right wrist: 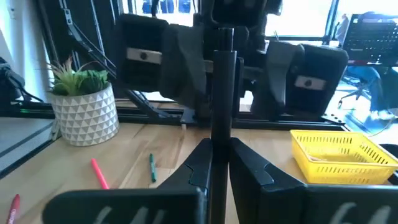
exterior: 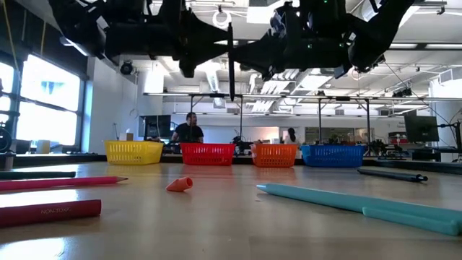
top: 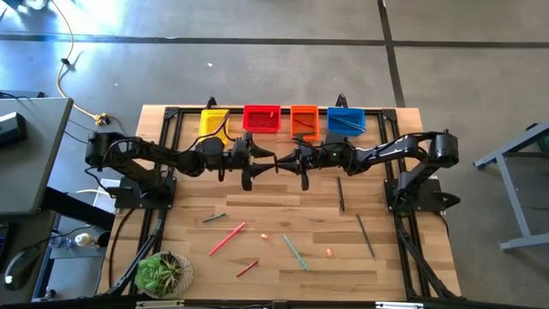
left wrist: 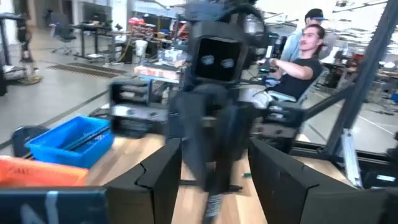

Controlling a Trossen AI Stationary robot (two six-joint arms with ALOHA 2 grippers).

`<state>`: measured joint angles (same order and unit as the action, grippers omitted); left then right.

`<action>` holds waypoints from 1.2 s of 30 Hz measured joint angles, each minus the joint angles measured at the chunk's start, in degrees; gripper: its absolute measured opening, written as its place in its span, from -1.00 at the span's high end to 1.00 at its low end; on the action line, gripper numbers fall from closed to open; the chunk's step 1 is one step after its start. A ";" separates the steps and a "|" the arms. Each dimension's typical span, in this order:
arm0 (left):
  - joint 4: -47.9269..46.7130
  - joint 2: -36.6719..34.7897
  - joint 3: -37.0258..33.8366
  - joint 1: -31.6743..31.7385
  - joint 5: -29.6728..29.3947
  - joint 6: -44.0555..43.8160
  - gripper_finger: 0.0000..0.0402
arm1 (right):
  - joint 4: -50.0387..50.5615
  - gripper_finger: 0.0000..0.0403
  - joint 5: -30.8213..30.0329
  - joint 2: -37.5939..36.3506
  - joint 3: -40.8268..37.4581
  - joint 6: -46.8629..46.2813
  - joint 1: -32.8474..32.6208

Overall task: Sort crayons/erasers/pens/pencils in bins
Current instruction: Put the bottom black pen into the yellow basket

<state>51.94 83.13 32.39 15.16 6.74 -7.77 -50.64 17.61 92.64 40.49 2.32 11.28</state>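
Right hand (top: 302,163) is clamped on a dark pen (right wrist: 222,106), which stands upright between its closed fingers in the right wrist view. Left hand (top: 250,163) faces it across the middle of the tabletop (top: 283,215), fingers (left wrist: 283,177) partly open and holding nothing; both hands are raised above the wood, just in front of the bins. Along the far edge the four bins sit in a row: yellow bin (top: 214,121), red bin (top: 262,118), orange bin (top: 304,121) and blue bin (top: 346,119), the blue one with a dark stick lying in it. Loose items remain on the near half of the tabletop: two erasers, one eraser (top: 264,234) near the centre and a second eraser (top: 328,251) further right, well apart. A long red pencil (top: 227,239) and a short red crayon (top: 247,269) lie to the left of them, a teal pen (top: 294,251) lies between the two erasers, and two dark pens (top: 340,194) lie on the right side. A potted plant (top: 163,273) stands at the near left corner. A seated person (left wrist: 298,56) shows in the room beyond the tabletop.
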 joint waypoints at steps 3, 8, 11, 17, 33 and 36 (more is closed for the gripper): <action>-0.47 0.00 0.44 -0.49 -0.49 0.51 0.14 | -0.08 0.90 0.15 0.00 0.00 0.72 -0.08; -0.59 0.41 0.65 -0.34 -1.14 0.94 0.17 | -0.27 0.90 1.29 0.00 0.00 0.74 -0.07; 0.21 1.39 0.65 -0.40 0.37 0.96 0.21 | -0.45 0.90 1.94 0.00 0.00 0.78 -0.06; 3.69 4.60 1.41 -0.69 1.56 2.76 0.32 | -0.69 0.90 2.36 0.00 0.00 0.99 -0.06; 3.53 4.76 3.36 -0.70 1.55 8.38 0.85 | 0.18 0.82 0.67 0.00 0.02 0.75 -0.10; 3.39 4.76 3.36 -0.35 0.98 8.48 0.91 | 1.09 0.73 -0.68 -0.02 0.07 0.70 -0.10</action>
<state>55.33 87.90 35.75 14.81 7.72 0.71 -49.55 16.93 92.62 40.56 3.03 11.18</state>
